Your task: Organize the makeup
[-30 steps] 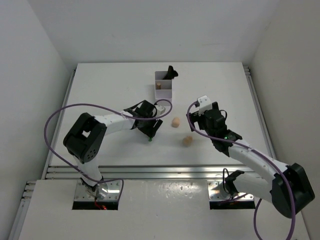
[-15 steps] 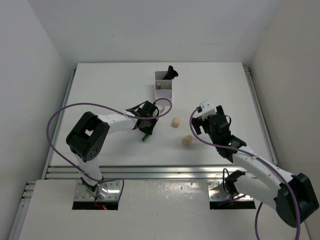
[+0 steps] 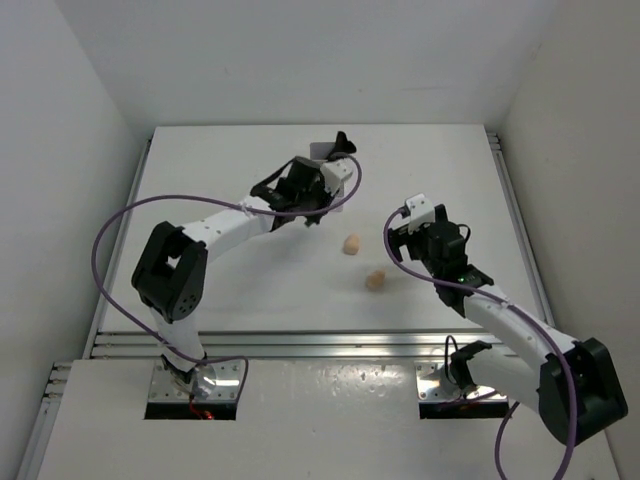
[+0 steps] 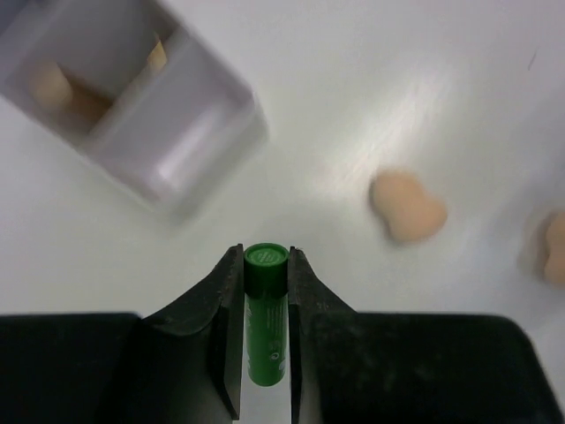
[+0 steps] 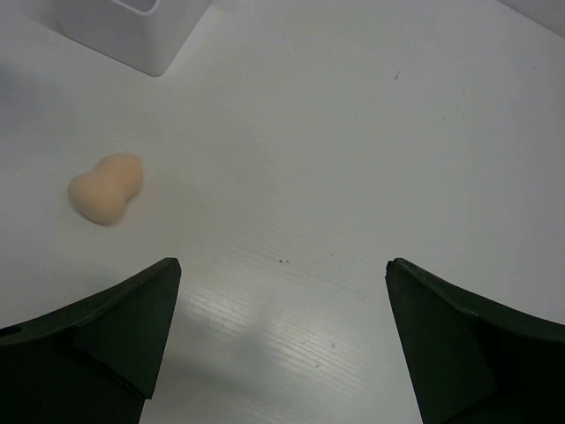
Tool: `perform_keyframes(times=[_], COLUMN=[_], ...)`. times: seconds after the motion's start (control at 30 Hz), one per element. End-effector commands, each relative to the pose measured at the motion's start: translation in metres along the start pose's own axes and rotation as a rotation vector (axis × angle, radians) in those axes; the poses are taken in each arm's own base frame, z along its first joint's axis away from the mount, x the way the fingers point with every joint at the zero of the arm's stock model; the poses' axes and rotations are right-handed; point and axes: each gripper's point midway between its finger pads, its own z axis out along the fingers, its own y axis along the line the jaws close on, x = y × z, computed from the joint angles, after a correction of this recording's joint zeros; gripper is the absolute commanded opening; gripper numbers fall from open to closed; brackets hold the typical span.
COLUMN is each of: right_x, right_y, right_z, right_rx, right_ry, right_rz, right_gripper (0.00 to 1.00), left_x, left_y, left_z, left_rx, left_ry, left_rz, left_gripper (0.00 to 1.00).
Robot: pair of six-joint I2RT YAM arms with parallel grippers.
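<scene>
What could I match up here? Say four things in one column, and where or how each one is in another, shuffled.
Things:
1. green tube
2. right gripper
3. peach sponges
4. white box

States:
A. lying loose on the table
B. pinched in the left gripper
C. open, holding nothing
D. black brush sticking out of it

Pairs: 1-B, 2-C, 3-A, 4-D

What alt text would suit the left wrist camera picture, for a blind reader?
Two black fingers pinch a green tube between them. Beyond, on a white table, a blurred white box sits upper left and two peach sponges lie right.
</scene>
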Motion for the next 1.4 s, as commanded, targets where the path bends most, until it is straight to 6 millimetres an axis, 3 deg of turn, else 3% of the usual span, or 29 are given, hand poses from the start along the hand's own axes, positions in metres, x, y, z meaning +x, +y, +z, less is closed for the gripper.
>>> perform_keyframes(times=[0.0, 0.07, 0.1, 0.13, 0.2, 0.23, 0.27, 0.37, 0.43, 0.47, 0.57, 0.63, 0.7, 0.83, 0.93, 1.03, 1.13, 1.17, 1.2, 1.27, 1.37], right_x=[-0.026, -0.035, -0.03, -0.035, -0.041, -0.049, -0.041, -0.058, -0.052, -0.06, -0.057, -0.053, -0.052, -0.049, -0.05, -0.047, -0.044, -0.041, -0.031, -0.021, -0.021], right_y=[-0.002, -0.007, -0.008, -0.013, -0.02, -0.02, -0.024, -0.038, -0.041, -0.048, -0.054, -0.054, -0.053, -0.053, -0.055, -0.053, -0.048, -0.048, -0.047, -0.04, -0.035], right_z=[0.012, 0.019, 0.023, 0.029, 0.036, 0.039, 0.046, 0.055, 0.061, 0.062, 0.067, 0.067, 0.066, 0.063, 0.06, 0.057, 0.052, 0.051, 0.047, 0.041, 0.034], right_rx=[-0.035, -0.043, -0.039, -0.041, -0.034, -0.053, -0.055, -0.054, -0.057, -0.047, -0.044, -0.048, -0.062, -0.076, -0.078, -0.078, -0.101, -0.101, -0.087, -0.09, -0.062], right_ry=[-0.103, -0.123, -0.106, -0.112, -0.121, -0.133, -0.104, -0.122, -0.1, -0.111, -0.1, -0.089, -0.082, -0.047, -0.031, -0.018, 0.012, 0.026, 0.074, 0.132, 0.172], right_rz=[0.054, 0.072, 0.082, 0.089, 0.104, 0.107, 0.116, 0.12, 0.117, 0.119, 0.131, 0.139, 0.141, 0.135, 0.108, 0.114, 0.119, 0.116, 0.117, 0.113, 0.105], right_gripper=[1.0, 1.0, 1.0, 1.0, 1.0, 1.0, 1.0, 1.0, 1.0, 1.0, 1.0, 1.0, 1.0, 1.0, 1.0, 1.0, 1.0, 1.0, 1.0, 1.0, 1.0], left_x=[-0.134, -0.18, -0.203, -0.21, -0.234, -0.235, -0.233, -0.231, -0.221, -0.219, -0.205, -0.188, -0.191, -0.177, -0.158, -0.159, -0.157, -0.148, -0.141, -0.138, -0.14], left_y=[0.031, 0.047, 0.053, 0.061, 0.067, 0.075, 0.077, 0.088, 0.093, 0.092, 0.086, 0.085, 0.084, 0.084, 0.084, 0.097, 0.092, 0.094, 0.091, 0.088, 0.094], left_z=[-0.02, -0.017, -0.032, -0.016, -0.014, -0.008, 0.007, 0.017, 0.027, 0.028, 0.029, 0.037, 0.032, 0.042, 0.063, 0.068, 0.072, 0.073, 0.076, 0.069, 0.058], left_rx=[-0.036, -0.035, -0.045, -0.055, -0.034, -0.043, -0.042, -0.037, -0.027, -0.023, -0.003, -0.01, -0.011, -0.022, -0.036, -0.075, -0.046, -0.041, -0.027, -0.026, -0.045], left_ry=[-0.453, -0.635, -0.718, -0.763, -0.846, -0.863, -0.885, -0.919, -0.91, -0.914, -0.939, -0.926, -0.956, -0.965, -0.933, -0.945, -0.935, -0.91, -0.895, -0.892, -0.9], left_rz=[0.17, 0.176, 0.17, 0.149, 0.121, 0.109, 0.102, 0.061, 0.019, 0.008, -0.012, -0.02, -0.02, -0.023, 0.006, 0.005, 0.016, 0.011, 0.012, 0.011, 0.028], left_gripper=[0.0, 0.0, 0.0, 0.0, 0.0, 0.0, 0.0, 0.0, 0.0, 0.0, 0.0, 0.0, 0.0, 0.0, 0.0, 0.0, 0.0, 0.0, 0.03, 0.22, 0.47])
